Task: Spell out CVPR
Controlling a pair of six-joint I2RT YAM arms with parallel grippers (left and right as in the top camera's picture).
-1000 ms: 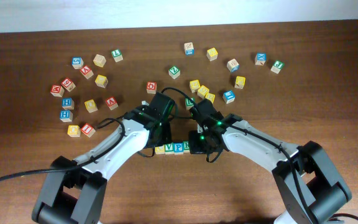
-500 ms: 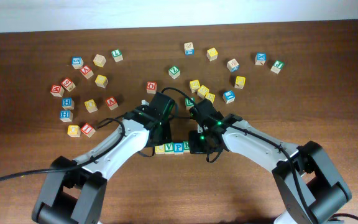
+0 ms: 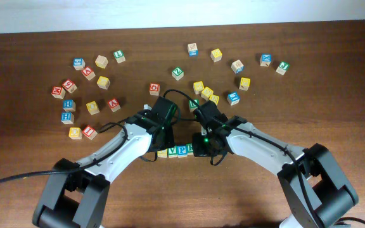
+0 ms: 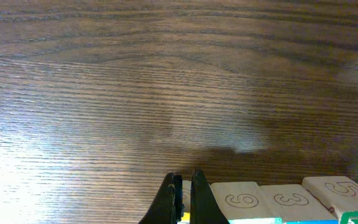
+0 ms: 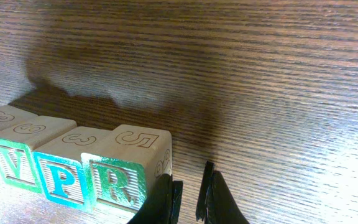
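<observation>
Right wrist: right gripper (image 5: 190,177) nearly pressed together beside R block (image 5: 129,163), left gripper (image 4: 185,177) likewise beside yellow block

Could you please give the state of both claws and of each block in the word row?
left claw: nearly shut, at the row's left end.
right claw: nearly shut, empty, beside R block.
yellow block: first in row, letter unreadable.
V block: upright, second, touching P block.
P block: upright, third, touching R block.
R block: upright, last in row.
</observation>
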